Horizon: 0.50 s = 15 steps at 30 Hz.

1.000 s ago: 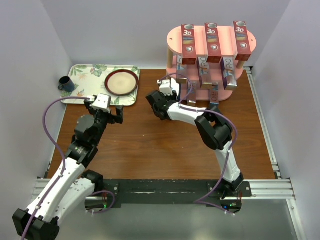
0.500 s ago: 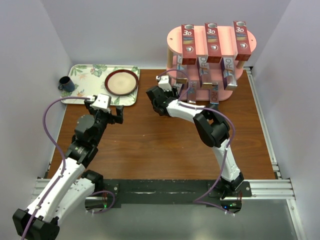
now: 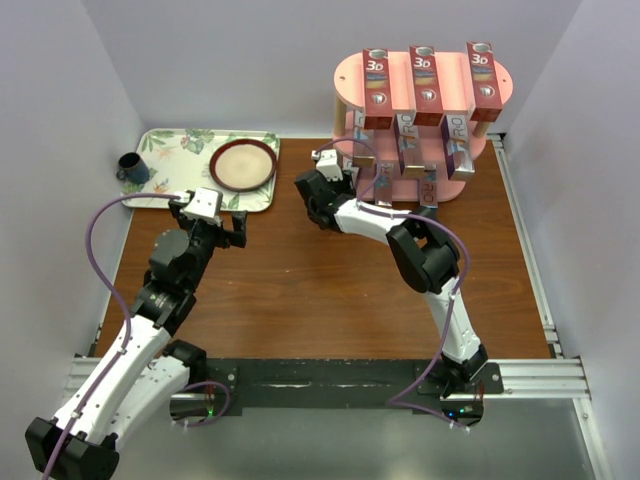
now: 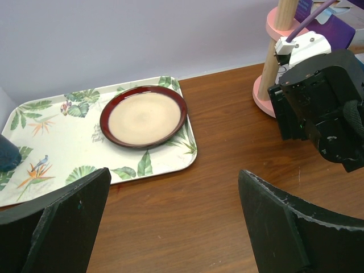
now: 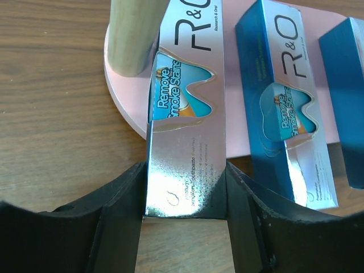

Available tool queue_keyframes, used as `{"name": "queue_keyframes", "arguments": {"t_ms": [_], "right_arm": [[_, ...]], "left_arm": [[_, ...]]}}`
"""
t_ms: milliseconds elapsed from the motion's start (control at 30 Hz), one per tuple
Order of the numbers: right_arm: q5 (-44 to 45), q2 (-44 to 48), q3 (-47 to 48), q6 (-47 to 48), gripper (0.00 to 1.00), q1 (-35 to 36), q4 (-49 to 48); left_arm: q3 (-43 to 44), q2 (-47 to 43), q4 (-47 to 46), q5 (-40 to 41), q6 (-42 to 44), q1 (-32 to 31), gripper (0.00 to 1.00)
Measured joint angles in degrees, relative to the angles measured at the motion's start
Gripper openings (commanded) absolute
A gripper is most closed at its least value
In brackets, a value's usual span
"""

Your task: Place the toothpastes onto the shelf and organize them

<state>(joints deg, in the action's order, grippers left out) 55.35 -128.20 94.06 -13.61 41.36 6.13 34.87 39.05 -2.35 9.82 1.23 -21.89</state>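
Observation:
The pink shelf (image 3: 345,80) stands at the back right, with three red toothpastes (image 3: 377,88) across its top board and more cartons on the tiers below. My right gripper (image 3: 352,163) is at the shelf's left end. In the right wrist view its jaws (image 5: 185,170) press both sides of a silver toothpaste (image 5: 185,142), whose far part lies on the bottom board (image 5: 128,96) next to a wooden post (image 5: 133,34). A teal toothpaste (image 5: 278,96) lies beside it. My left gripper (image 3: 215,235) (image 4: 173,216) hangs open over bare table.
A floral tray (image 3: 180,150) sits at the back left with a red-rimmed plate (image 3: 242,164) and a dark mug (image 3: 131,168) on it. In the left wrist view the right arm's black wrist (image 4: 324,114) is near the shelf base (image 4: 264,105).
The right gripper has crept a little further toward the shelf's left end. The left arm has stayed still.

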Motion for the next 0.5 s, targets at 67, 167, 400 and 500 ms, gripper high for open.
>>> {"name": "queue_keyframes", "arguments": {"t_ms": [67,167,400,500], "right_arm": [[-0.61,0.00,-0.24,0.70,0.56,-0.15,-0.85],[-1.14,0.00,-0.35,1.62,0.59,-0.52,-1.51],[-2.38,0.00,-0.83,3.06,0.66,-0.94,-2.67],[-2.40,0.00,-1.81,3.37,0.71,-0.94,-3.26]], "left_arm": [[0.00,0.00,0.02,-0.02,0.00,0.00,1.00],[0.00,0.00,0.02,-0.11,0.02,0.00,1.00],[0.00,-0.02,0.02,-0.22,0.11,0.00,1.00],[0.00,-0.02,0.02,-0.24,0.11,0.00,1.00]]}}
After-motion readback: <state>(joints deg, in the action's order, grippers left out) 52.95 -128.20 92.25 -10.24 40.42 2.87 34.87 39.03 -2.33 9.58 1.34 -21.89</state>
